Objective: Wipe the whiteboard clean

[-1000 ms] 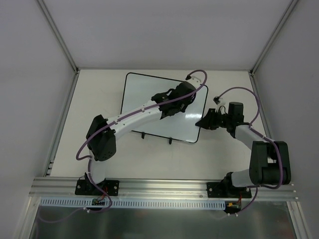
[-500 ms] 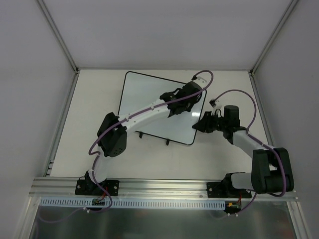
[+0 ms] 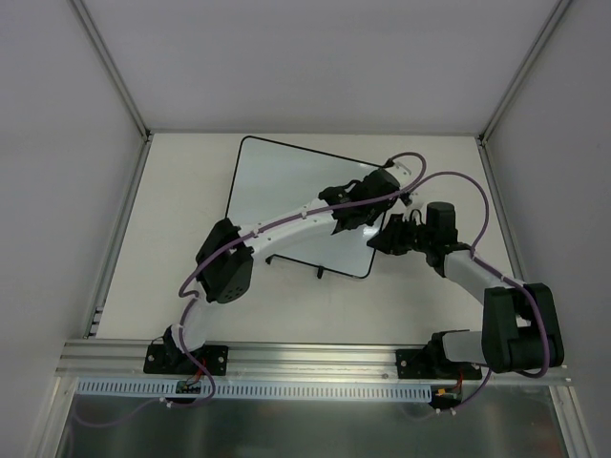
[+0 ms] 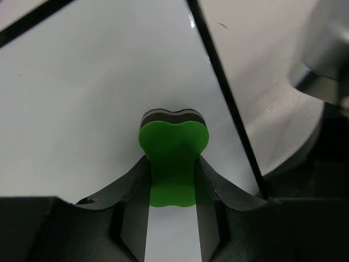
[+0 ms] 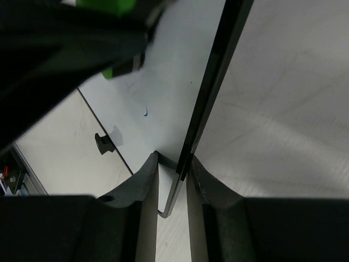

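Note:
The whiteboard [image 3: 286,200] stands tilted on the table, white with a thin black rim. My left gripper [image 3: 348,212] hovers over its right part, shut on a green eraser [image 4: 173,143] whose dark felt side rests on the whiteboard [image 4: 82,109] close to the right rim [image 4: 218,71]. My right gripper [image 3: 378,239] is at the board's near right edge. Its jaws are shut on the whiteboard [image 5: 163,82], one finger on the white face and one against the rim [image 5: 210,98]. A small blue mark [image 5: 145,113] is left on the surface.
Two small black feet [image 3: 318,272] stick out from the board's near edge; one foot [image 5: 102,143] shows in the right wrist view. Grey walls with metal posts [image 3: 115,67] enclose the table on three sides. An aluminium rail [image 3: 315,355] runs along the front.
My left gripper has slid the eraser to the right across the board, towards its right rim. The right gripper has shifted slightly left while staying on the board's edge.

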`<state>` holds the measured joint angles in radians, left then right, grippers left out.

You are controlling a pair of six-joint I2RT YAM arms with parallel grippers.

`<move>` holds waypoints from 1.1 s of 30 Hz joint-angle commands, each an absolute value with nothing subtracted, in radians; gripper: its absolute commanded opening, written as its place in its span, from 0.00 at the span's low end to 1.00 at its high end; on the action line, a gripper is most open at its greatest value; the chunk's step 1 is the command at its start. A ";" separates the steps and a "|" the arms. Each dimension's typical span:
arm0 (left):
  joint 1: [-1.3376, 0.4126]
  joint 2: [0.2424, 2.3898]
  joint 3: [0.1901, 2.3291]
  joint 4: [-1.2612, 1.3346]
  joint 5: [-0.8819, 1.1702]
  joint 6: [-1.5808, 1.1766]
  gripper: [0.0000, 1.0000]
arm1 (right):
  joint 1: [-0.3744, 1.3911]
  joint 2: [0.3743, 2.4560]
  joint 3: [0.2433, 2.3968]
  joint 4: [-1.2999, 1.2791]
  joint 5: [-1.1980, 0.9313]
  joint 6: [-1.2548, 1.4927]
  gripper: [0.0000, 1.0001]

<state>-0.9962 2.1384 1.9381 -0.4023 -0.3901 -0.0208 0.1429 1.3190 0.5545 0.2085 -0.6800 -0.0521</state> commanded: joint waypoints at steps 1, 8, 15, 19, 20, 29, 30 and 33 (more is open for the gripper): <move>-1.023 2.160 1.967 -0.403 -0.336 0.018 0.00 | 0.183 1.299 0.560 0.241 -0.649 -0.113 0.00; -0.982 2.126 1.990 -0.403 -0.373 0.017 0.00 | 0.189 1.293 0.568 0.230 -0.646 -0.115 0.00; -0.896 2.118 2.006 -0.403 -0.423 0.023 0.00 | 0.192 1.287 0.568 0.216 -0.637 -0.123 0.00; -0.884 2.137 2.014 -0.403 -0.434 0.029 0.00 | 0.193 1.287 0.568 0.212 -0.635 -0.123 0.00; -0.882 2.146 2.014 -0.403 -0.434 0.034 0.00 | 0.195 1.285 0.566 0.210 -0.635 -0.123 0.00; -0.939 2.097 1.924 -0.402 -0.365 -0.046 0.00 | 0.199 1.278 0.565 0.198 -0.624 -0.127 0.00; -0.943 2.088 1.881 -0.402 -0.357 -0.076 0.00 | 0.201 1.279 0.565 0.198 -0.624 -0.127 0.00; -0.959 2.054 1.804 -0.402 -0.344 -0.201 0.00 | 0.201 1.279 0.565 0.198 -0.623 -0.127 0.00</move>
<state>-0.9386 2.0914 1.8805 -0.3740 -0.3714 -0.0704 0.1696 1.3045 0.5545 0.1940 -0.6430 -0.0528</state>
